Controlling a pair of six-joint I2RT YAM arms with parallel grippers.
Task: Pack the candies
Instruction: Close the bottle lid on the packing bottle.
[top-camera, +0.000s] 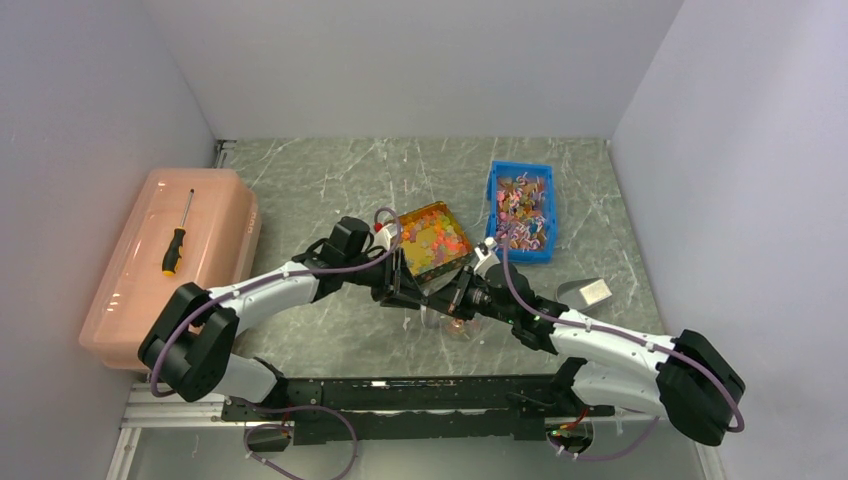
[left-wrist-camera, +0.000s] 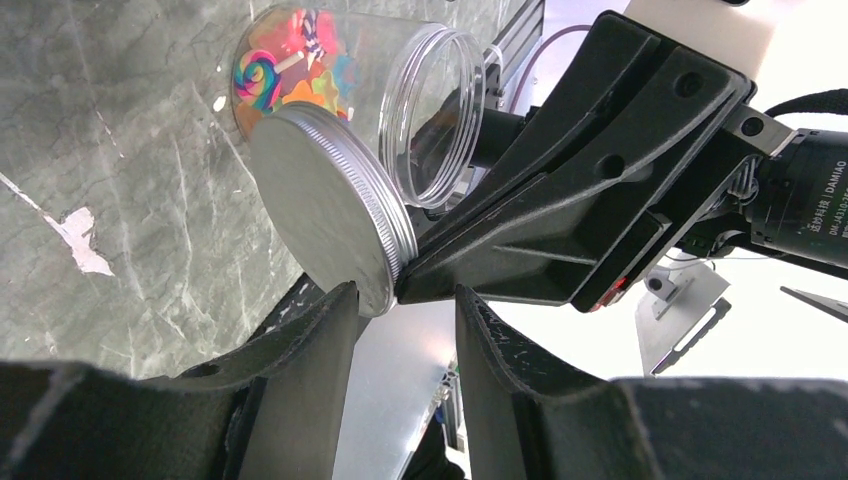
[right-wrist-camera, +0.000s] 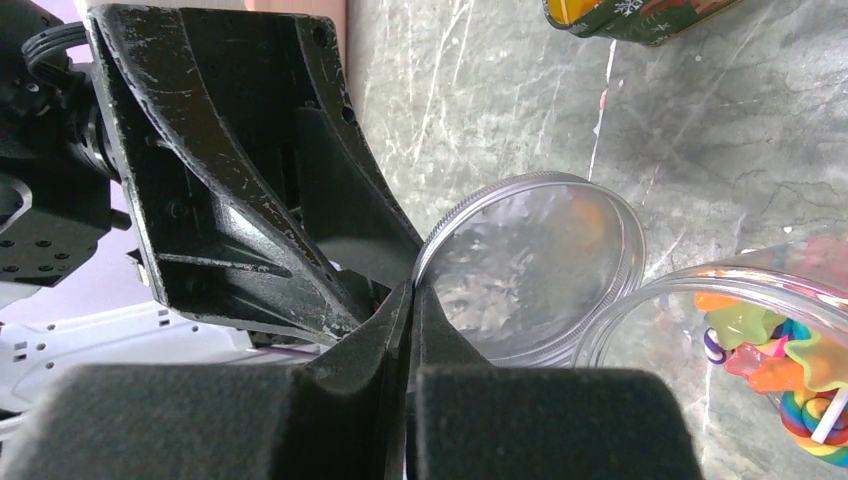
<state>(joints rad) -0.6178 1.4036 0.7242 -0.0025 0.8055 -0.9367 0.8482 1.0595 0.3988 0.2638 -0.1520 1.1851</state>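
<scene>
Crowded mid-table (top-camera: 330, 190): clear jar (left-wrist-camera: 400, 90) uncapped, candies (left-wrist-camera: 290, 70) at its bottom, metal lid (left-wrist-camera: 320, 200) tilted just beside its mouth. Right gripper (right-wrist-camera: 410, 295) reaches in low, fingers pressed together at the lid's rim. Left gripper (left-wrist-camera: 405, 300) faces it, fingers spread, holding nothing. Candy tray (top-camera: 433, 240) close behind; bare tabletop beyond.

You are in a robot test lab, not a home. Plain pale walls (top-camera: 400, 60) shut in the grey stone-look table (top-camera: 330, 180) on three sides, like a little booth. At the bottom of the top view, two robot arms (top-camera: 270, 290) are bolted to a metal rail (top-camera: 400, 395), and purple cables (top-camera: 738, 400) run along them. At the left, a screwdriver (top-camera: 178, 235) lies on a pink plastic box (top-camera: 130, 300).
</scene>
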